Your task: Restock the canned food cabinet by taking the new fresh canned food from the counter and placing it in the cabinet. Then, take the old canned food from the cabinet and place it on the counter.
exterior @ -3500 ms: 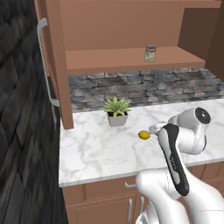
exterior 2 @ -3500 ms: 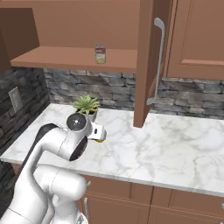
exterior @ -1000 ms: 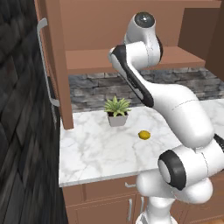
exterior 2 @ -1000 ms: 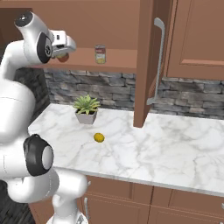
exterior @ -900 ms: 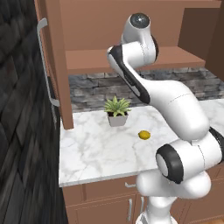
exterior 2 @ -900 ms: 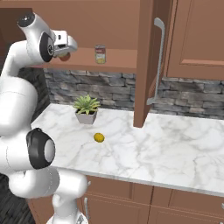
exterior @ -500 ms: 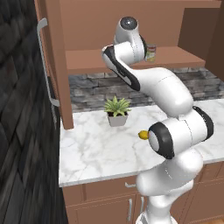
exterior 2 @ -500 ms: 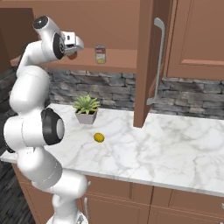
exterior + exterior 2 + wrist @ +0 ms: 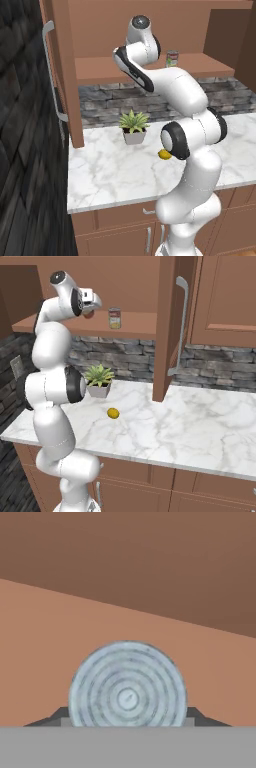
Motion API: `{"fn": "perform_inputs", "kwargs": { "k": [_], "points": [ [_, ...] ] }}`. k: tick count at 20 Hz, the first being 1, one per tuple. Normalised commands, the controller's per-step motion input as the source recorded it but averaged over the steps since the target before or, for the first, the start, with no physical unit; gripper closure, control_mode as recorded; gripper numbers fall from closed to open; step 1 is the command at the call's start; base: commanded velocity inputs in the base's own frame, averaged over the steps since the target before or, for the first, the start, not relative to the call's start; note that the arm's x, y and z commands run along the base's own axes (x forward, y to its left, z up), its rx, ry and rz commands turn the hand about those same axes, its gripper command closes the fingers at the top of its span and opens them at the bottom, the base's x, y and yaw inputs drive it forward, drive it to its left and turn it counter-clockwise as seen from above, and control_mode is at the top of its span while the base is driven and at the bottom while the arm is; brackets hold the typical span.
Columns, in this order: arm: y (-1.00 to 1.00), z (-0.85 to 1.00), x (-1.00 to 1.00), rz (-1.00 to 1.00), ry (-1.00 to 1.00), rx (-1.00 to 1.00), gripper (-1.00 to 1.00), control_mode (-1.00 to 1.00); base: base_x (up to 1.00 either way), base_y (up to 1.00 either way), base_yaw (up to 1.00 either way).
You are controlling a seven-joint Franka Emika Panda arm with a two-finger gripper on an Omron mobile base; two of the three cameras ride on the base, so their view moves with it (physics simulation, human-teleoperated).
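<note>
My gripper [image 9: 90, 310] is raised inside the open cabinet [image 9: 142, 324], just above its shelf, and is shut on the new fresh canned food [image 9: 89, 313], a squat red-orange can. The hand view looks onto that can's pale grey ringed top [image 9: 127, 682], with a dark fingertip [image 9: 56, 716] at each side and the brown shelf behind. The old canned food [image 9: 114, 318], a taller pale-labelled can, stands upright on the shelf a little to the right of the held can; it also appears on the shelf [image 9: 172, 58] beyond the arm. The marble counter [image 9: 180, 428] lies below.
A small potted plant [image 9: 98, 381] stands at the back of the counter under the shelf. A yellow lemon [image 9: 113, 413] lies in front of it. The cabinet door [image 9: 168, 326] with its grey bar handle hangs open to the right; another open door [image 9: 63, 75] flanks the left.
The arm has swung its hand further in over the shelf, carrying the red-orange can closer to the pale can. The lemon, plant and pale can have stayed put.
</note>
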Motion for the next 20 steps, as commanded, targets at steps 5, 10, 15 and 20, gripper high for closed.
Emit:
{"fn": "perform_inputs", "kwargs": {
  "k": [5, 10, 15, 20],
  "points": [
    [0.0, 0.0, 0.13, 0.0, 0.0, 0.0, -1.0, -1.0, 0.0, 0.0, 0.0],
    [0.0, 0.0, 0.21, 0.0, -0.02, 0.0, -1.0, -1.0, 0.0, 0.0, 0.0],
    [-0.06, 0.0, -0.12, 0.0, -0.21, 0.03, -1.0, -1.0, 0.0, 0.0, 0.0],
    [-0.45, 0.0, -0.91, 0.0, -0.35, 0.06, -1.0, -1.0, 0.0, 0.0, 0.0]
  ]
}}
